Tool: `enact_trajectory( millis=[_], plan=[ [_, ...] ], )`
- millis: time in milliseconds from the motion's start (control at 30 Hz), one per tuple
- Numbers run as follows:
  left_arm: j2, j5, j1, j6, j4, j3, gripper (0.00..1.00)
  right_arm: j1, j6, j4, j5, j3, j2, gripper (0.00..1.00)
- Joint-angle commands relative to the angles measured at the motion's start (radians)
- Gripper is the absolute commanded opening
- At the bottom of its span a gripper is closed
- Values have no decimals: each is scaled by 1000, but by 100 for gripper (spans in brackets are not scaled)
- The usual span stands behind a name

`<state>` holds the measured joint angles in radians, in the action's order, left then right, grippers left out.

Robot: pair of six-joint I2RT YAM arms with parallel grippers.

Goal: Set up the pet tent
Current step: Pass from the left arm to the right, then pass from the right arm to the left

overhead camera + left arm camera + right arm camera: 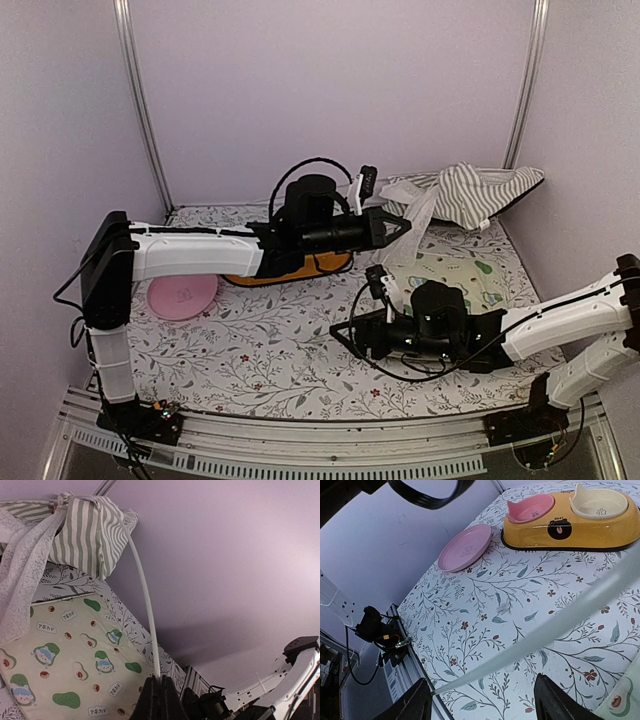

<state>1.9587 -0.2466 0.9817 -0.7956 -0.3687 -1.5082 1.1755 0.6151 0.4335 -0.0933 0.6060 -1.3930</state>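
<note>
The pet tent point(470, 195) lies collapsed at the back right, a heap of green and white striped fabric point(87, 535) with a lace curtain point(20, 580) hanging off it. One thin white pole point(147, 610) curves down from the fabric into my left gripper point(159, 682), which is shut on the pole's lower end. That left gripper point(400, 227) hovers above the mat's left side. My right gripper point(485, 702) stands open low over the tablecloth. A blurred white pole point(545, 630) crosses slantwise between its fingers, its tip beside the left finger point(417, 702). In the top view the right gripper point(345, 335) points left.
A pale avocado-print mat point(65, 655) lies under the tent's near side. An orange double pet bowl point(570, 517) sits beneath the left arm, with a pink plate point(465, 547) to its left. The table's front rail point(400, 665) runs close to the right gripper. Walls enclose three sides.
</note>
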Motion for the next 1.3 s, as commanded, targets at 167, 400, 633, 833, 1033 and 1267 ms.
enact_trajectory(
  millis=[167,400,633,833,1033,1267],
  plan=[
    [-25,0,-3,-36,-131,-20,0,-8,-14,39,-22,36,-59,44],
    [-69,50,-11,37,-28,11,0,-9,-10,-37,-15,39,8,0],
    [-138,147,-14,167,153,62,5,-9,-43,-51,132,9,137,0],
    [-228,185,-7,226,170,159,17,-27,-59,-57,269,-12,243,0],
    [-306,128,-4,251,117,281,37,-60,-33,-78,298,-61,335,0],
    [-382,-94,2,259,75,397,56,-77,-41,-155,297,-71,348,0]
  ],
)
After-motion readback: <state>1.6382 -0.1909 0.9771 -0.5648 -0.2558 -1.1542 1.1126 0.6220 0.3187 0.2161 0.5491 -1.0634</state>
